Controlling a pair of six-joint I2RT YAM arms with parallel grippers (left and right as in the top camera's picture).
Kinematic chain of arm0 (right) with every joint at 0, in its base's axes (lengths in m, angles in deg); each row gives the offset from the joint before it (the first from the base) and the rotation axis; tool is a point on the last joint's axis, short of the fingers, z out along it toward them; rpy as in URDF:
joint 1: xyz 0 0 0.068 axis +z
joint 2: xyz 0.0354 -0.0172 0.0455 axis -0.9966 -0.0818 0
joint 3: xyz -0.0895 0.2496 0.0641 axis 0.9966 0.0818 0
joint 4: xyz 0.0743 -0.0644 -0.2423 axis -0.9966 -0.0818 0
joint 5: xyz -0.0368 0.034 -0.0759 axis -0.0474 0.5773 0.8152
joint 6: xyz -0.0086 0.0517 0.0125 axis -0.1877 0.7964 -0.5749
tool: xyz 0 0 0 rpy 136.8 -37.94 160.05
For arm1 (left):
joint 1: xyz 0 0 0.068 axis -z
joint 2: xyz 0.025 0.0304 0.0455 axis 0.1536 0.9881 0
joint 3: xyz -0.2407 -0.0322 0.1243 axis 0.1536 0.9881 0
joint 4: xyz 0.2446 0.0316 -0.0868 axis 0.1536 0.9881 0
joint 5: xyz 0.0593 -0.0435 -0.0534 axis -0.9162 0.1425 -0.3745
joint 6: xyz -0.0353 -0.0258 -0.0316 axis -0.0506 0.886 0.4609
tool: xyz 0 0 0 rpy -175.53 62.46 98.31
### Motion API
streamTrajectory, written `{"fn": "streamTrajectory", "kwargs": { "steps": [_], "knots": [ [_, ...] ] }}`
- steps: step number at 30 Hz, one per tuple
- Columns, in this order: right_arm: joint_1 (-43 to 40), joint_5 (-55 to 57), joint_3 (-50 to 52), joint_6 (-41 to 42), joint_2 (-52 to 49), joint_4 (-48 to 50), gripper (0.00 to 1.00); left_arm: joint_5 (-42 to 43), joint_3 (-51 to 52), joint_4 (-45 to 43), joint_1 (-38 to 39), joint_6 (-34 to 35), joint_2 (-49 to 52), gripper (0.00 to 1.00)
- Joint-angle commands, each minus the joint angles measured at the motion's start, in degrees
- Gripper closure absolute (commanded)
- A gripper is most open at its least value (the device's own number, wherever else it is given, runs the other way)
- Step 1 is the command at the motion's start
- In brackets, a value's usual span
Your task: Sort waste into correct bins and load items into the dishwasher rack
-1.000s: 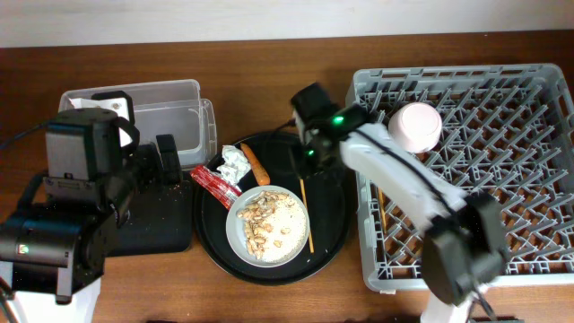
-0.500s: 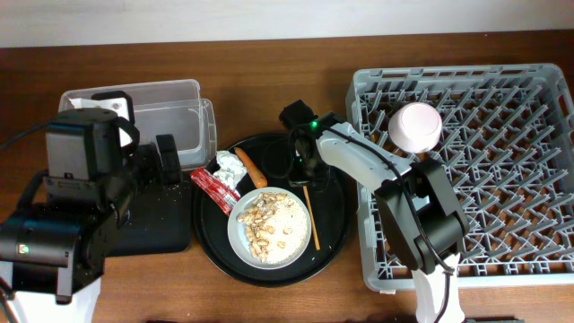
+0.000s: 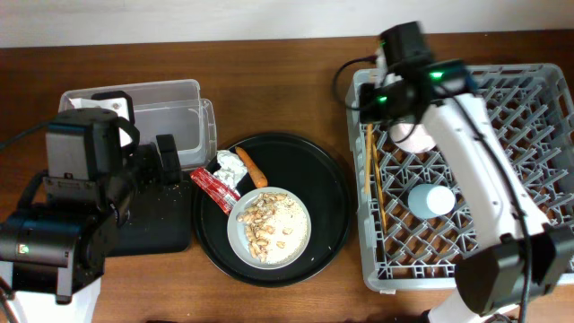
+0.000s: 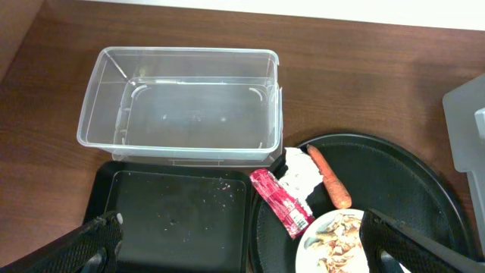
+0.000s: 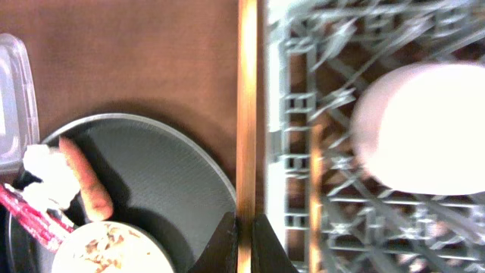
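My right gripper [image 3: 370,100] [image 5: 244,241] is shut on one wooden chopstick [image 5: 246,114] and holds it along the left edge of the grey dishwasher rack [image 3: 502,161]. The other chopstick [image 3: 378,193] lies in the rack. A white bowl [image 3: 414,126] and a light-blue cup [image 3: 432,199] sit in the rack. The white plate [image 3: 267,224] bears beige food scraps. The carrot [image 3: 252,167], white tissue [image 3: 229,166] and red wrapper [image 3: 213,187] lie beside it. My left gripper [image 4: 250,250] is open and empty, over the shallow black tray [image 4: 174,220] in front of the clear tub [image 4: 182,106].
The plate and the waste lie on a large round black tray [image 3: 327,202] between the bins and the rack. The clear tub [image 3: 166,112] holds nothing. A few crumbs speckle the shallow black tray [image 3: 157,215]. Brown table wood shows along the far side.
My right gripper took the chopstick off the round tray and carried it right and back to the rack's left edge. The cup in the rack has come into view.
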Motion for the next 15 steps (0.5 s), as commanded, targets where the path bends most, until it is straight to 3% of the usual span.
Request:
{"fn": "streamTrajectory", "kwargs": {
  "steps": [1, 7, 9, 10, 15],
  "knots": [
    [-2.0, 1.2, 0.6, -7.4, -3.1, -0.4, 0.96, -0.8, -0.5, -0.1, -0.2, 0.7, 0.0, 0.0],
    [-2.3, 0.0, 0.7, -8.6, -7.7, -2.4, 0.94, -0.8, -0.5, -0.1, -0.2, 0.7, 0.0, 0.0],
    [-2.1, -1.1, 0.7, -8.6, -7.5, -2.9, 0.64, -0.8, -0.5, -0.1, -0.2, 0.7, 0.0, 0.0],
    [-2.1, -1.1, 0.6, -8.6, -7.0, -3.0, 0.57, -0.8, -0.5, -0.1, -0.2, 0.7, 0.0, 0.0],
    [-2.1, -1.9, 0.6, -7.5, 1.5, -3.3, 0.46, -0.8, -0.5, -0.1, -0.2, 0.7, 0.0, 0.0]
  ]
}}
